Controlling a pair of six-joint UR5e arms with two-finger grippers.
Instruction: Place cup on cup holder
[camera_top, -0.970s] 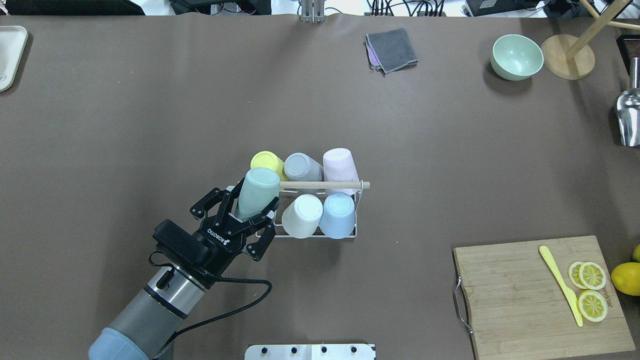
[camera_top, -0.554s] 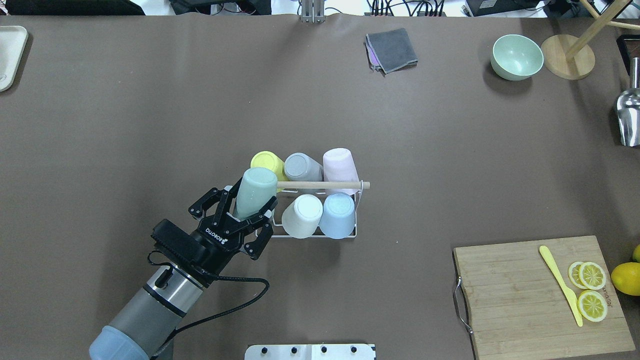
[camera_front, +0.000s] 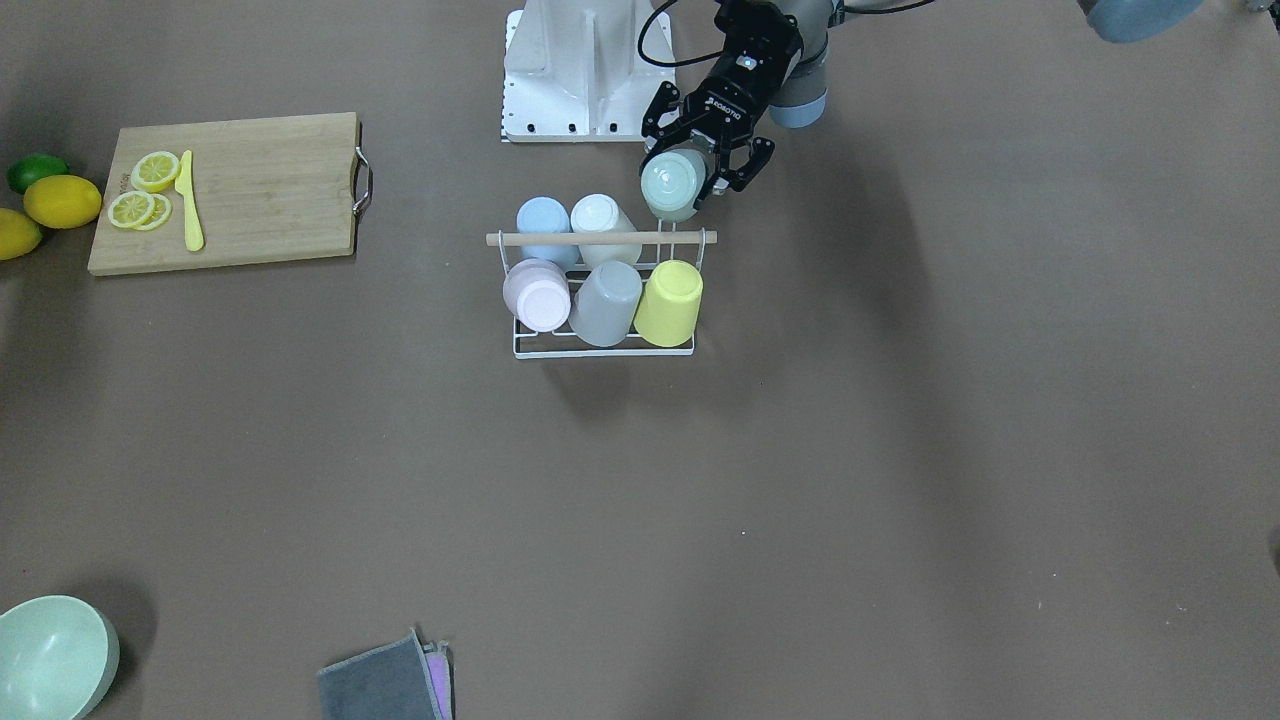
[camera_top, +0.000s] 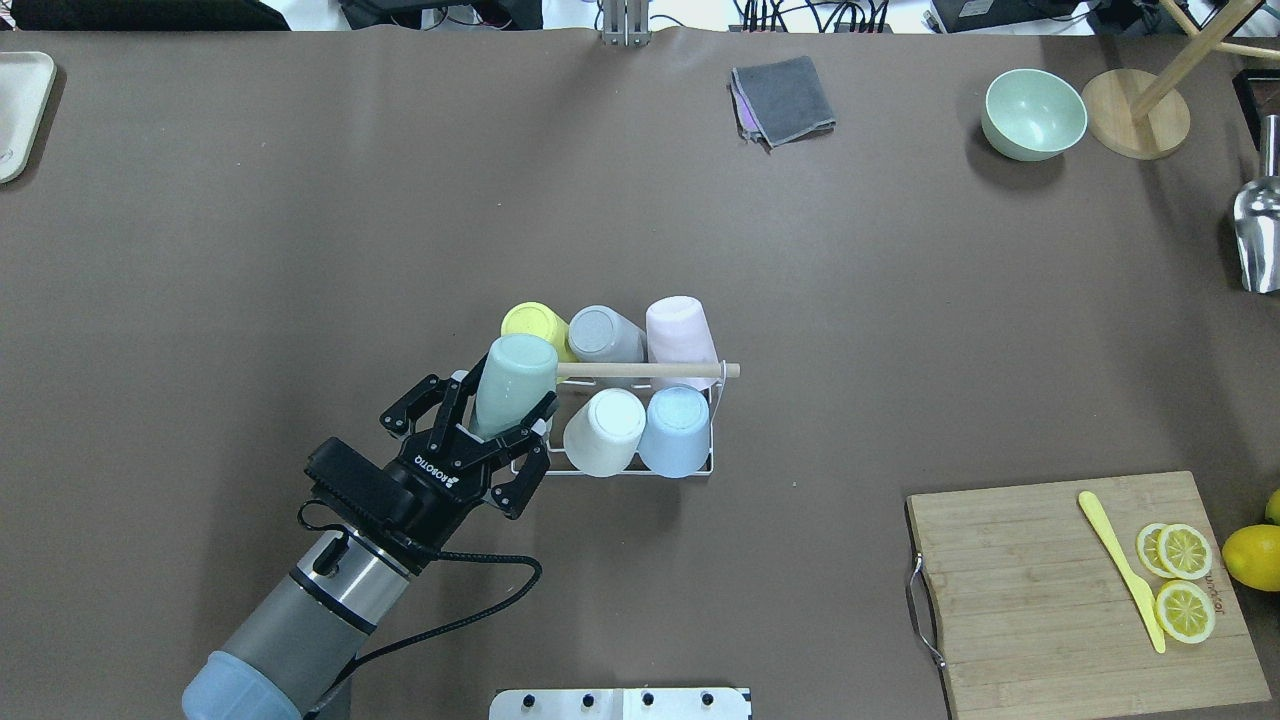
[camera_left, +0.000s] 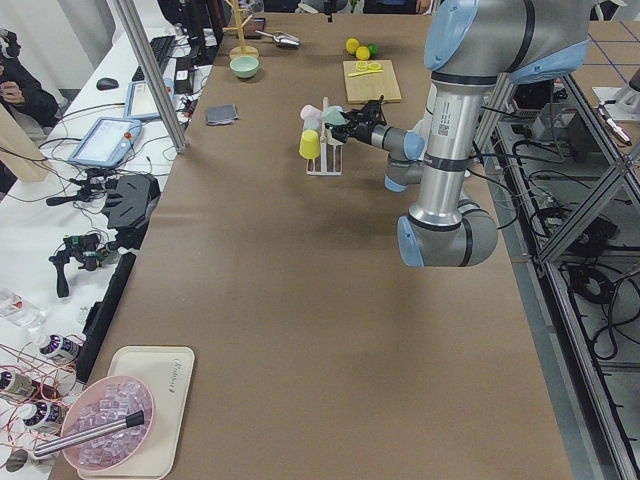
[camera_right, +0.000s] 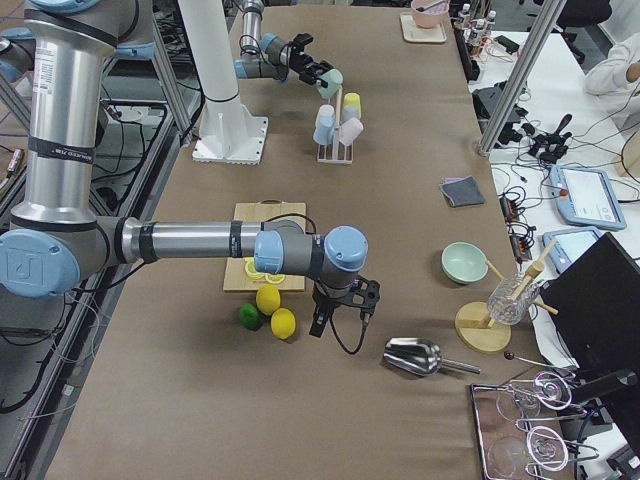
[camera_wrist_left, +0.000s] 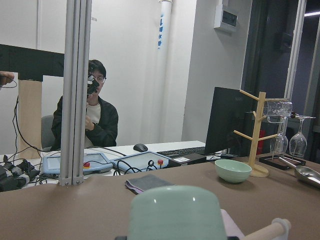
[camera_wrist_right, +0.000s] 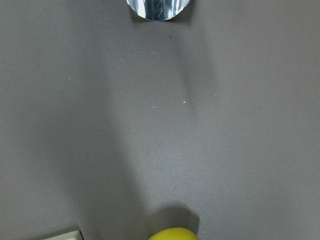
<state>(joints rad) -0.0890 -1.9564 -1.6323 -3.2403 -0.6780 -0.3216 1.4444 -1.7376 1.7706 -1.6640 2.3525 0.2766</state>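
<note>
A mint-green cup (camera_top: 515, 385) is tilted, bottom up, at the near-left corner of the cup holder (camera_top: 650, 370), a white wire rack with a wooden rod across the top. My left gripper (camera_top: 503, 400) is shut on the cup's lower part, high up at the rack's near-left corner. The front-facing view shows the same cup (camera_front: 672, 185) in the left gripper (camera_front: 695, 165), above the rack's rod (camera_front: 600, 238). Several other cups sit upside down on the prongs. The cup's bottom (camera_wrist_left: 175, 212) fills the lower left wrist view. My right gripper (camera_right: 340, 305) points down near the lemons; it is open.
A cutting board (camera_top: 1050, 600) with lemon slices and a yellow knife lies at the near right, with lemons beside it. At the far right are a green bowl (camera_top: 1033, 113), a wooden stand and a metal scoop (camera_top: 1258, 235). A grey cloth (camera_top: 783, 98) lies far centre.
My left gripper and the mint cup stayed in almost the same spot. The other cups have not moved.
</note>
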